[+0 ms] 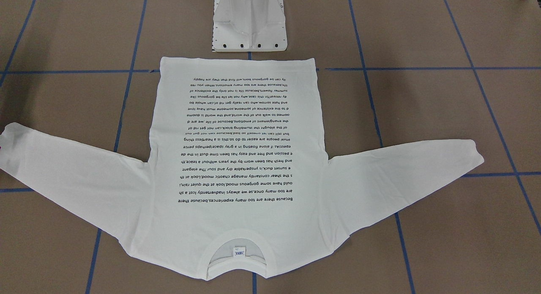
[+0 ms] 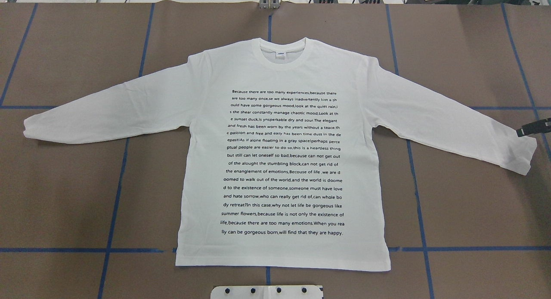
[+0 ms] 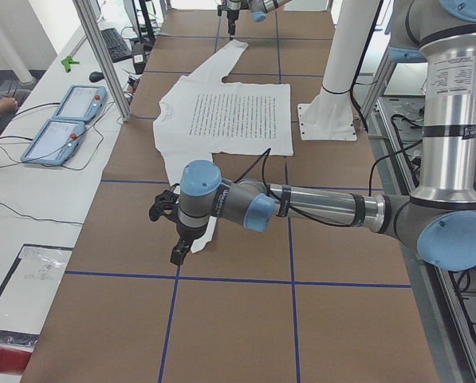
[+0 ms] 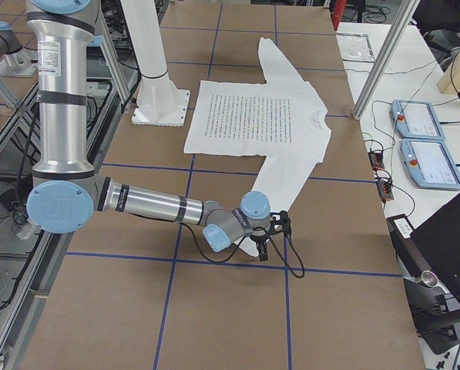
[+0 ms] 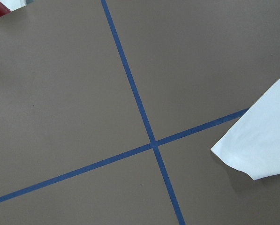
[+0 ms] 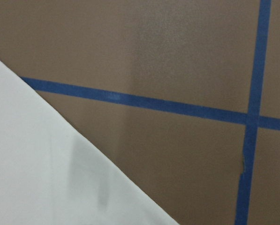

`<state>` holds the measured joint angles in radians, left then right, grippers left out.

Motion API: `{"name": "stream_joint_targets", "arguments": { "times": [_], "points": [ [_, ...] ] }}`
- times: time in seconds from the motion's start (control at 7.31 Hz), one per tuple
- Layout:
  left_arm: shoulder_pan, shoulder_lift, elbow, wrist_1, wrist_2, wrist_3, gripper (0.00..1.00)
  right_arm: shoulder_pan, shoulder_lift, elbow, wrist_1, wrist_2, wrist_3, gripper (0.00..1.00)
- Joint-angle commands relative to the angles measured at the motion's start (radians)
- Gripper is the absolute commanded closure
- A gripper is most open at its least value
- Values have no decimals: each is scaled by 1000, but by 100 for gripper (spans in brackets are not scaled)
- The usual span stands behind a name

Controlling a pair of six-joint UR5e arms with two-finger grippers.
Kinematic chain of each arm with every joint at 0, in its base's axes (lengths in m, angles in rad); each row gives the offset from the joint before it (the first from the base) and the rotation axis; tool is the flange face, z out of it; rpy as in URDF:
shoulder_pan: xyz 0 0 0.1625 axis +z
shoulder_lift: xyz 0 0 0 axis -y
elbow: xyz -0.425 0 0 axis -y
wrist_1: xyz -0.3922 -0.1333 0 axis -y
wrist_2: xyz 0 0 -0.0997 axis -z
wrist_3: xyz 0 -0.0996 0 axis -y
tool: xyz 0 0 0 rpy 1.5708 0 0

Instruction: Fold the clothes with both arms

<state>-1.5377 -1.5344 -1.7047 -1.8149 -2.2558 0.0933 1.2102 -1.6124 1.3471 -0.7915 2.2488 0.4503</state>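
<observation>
Brown paper with blue tape lines covers our bench (image 2: 64,195). On it the white long-sleeved T-shirt (image 2: 284,75) lies flat, black print up, sleeves spread. The black left claw (image 3: 177,254) and black right claw (image 2: 533,129) each hang near a cuff. We cannot tell whether either is spread.

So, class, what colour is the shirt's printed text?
Black text on a white shirt; overhead view shows it best.
</observation>
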Motion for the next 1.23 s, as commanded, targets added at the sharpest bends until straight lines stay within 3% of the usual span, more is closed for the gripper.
{"name": "stream_joint_targets", "arguments": {
  "times": [0.0,0.14,0.27,0.68,1.09],
  "points": [
    [1,0,3,5,-5,0,0,-4,-1,0,-49,41,7,0],
    [1,0,0,5,-22,0,0,-6,-3,-3,-51,41,11,5],
    [-1,4,2,3,-40,2,0,-12,-6,-3,-51,41,27,19],
    [-1,4,7,-1,-41,0,0,-32,-7,-5,-55,29,34,21],
    [-1,5,10,-3,-41,2,0,-32,-3,-3,-84,26,36,39]
  ]
}}
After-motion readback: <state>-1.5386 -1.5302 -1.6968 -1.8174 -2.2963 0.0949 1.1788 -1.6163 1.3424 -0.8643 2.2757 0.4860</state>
